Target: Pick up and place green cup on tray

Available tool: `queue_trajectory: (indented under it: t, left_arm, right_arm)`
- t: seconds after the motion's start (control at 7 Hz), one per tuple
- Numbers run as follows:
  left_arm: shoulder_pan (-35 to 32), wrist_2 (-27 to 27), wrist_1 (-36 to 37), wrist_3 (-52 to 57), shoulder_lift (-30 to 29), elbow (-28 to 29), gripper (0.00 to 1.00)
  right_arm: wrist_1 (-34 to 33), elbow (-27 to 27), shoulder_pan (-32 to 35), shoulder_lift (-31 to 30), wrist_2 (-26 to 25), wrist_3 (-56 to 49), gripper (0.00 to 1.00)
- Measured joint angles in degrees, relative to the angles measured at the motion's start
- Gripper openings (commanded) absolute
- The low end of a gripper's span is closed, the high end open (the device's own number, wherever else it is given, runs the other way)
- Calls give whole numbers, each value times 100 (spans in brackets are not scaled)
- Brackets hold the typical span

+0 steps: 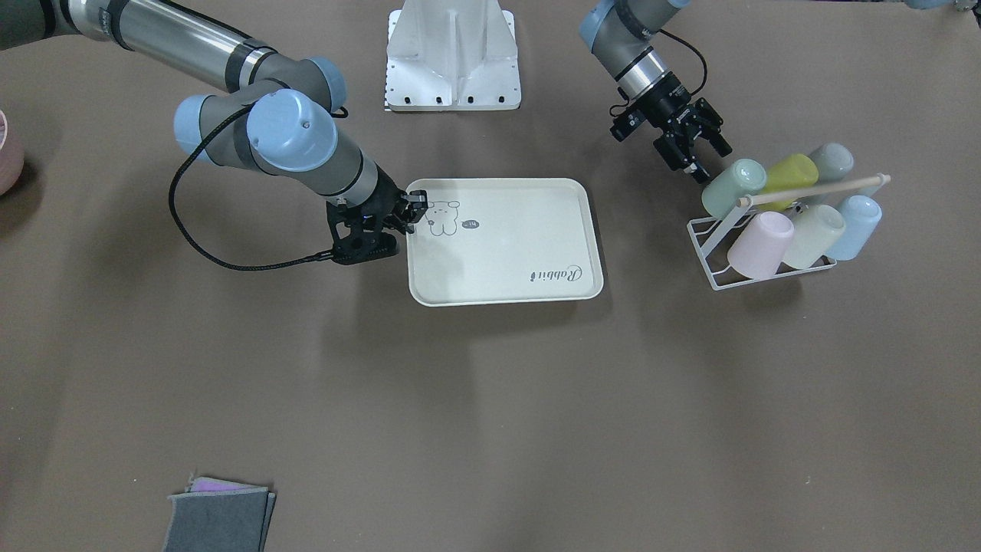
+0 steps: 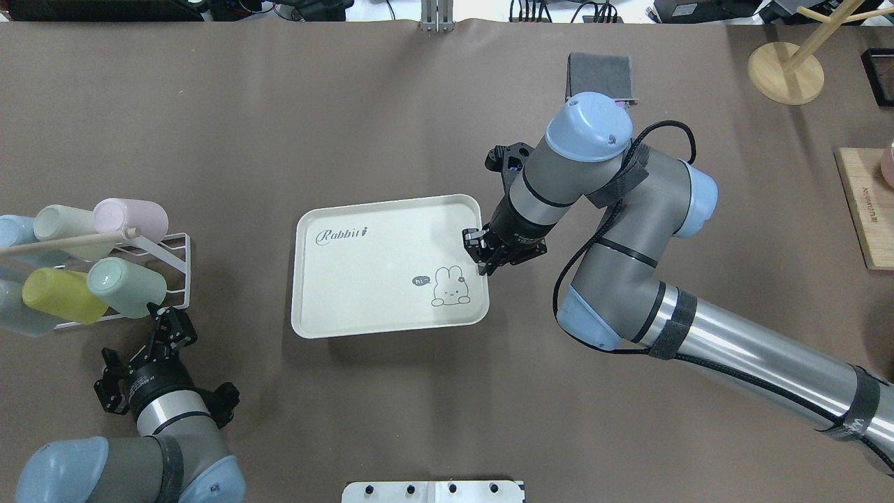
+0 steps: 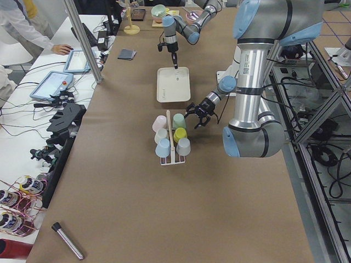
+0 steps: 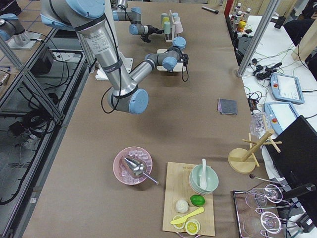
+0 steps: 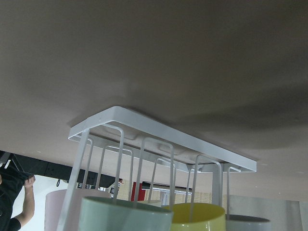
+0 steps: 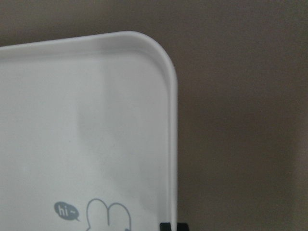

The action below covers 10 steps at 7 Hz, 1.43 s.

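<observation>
Facing the robot, the front view puts the green cup (image 1: 733,188) at the right of the frame. It lies tilted on a white wire rack (image 1: 709,253), next to a yellow-green cup (image 1: 789,175) and above a pink cup (image 1: 760,244). The left claw (image 1: 707,159) hangs just above and left of it with its fingers apart. Whether it touches the cup cannot be told. The tray (image 1: 506,253) is held up at mid-frame off the brown counter (image 1: 490,422), well apart from the rack. The right claw (image 1: 410,208) sits at the tray's left rim.

From overhead, the green cup (image 2: 127,286) is at the left edge on the rack (image 2: 178,248). The left claw (image 2: 172,323) is spread open just below it. The right claw (image 2: 480,257) stands over the right rim of the tray (image 2: 377,279), and it grips the rim.

From the left end, the left claw (image 3: 200,112) is beside the green cup (image 3: 179,120), and the tray (image 3: 173,87) lies farther up the frame.

From the right end, the rack is too small to read.

The left wrist view shows the green cup (image 5: 125,216) at the bottom edge under the rack's wires.

The right wrist view shows the tray's corner (image 6: 96,120) and a dark fingertip (image 6: 166,226) at its rim.
</observation>
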Motion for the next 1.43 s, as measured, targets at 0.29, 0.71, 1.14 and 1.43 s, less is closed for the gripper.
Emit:
queue_trajectory:
  t: [0.29,0.71,1.14,1.43]
  left_arm:
    - [-58,-14,-69,606,-52,-147,95]
    - [-136,-9,-300,942,-25,-206,97]
    - [-275,18,-768,898,6,114,97]
    - [-399,148,-857,888,96,183,97]
  right_arm:
    - [10,-21,-44,-6,-109,115,0]
    - [23,-61,-62,-20,-172,176,98]
    - [18,-58,11,-53,-164,184,100]
    - [21,-32,281,-168,-84,123,100]
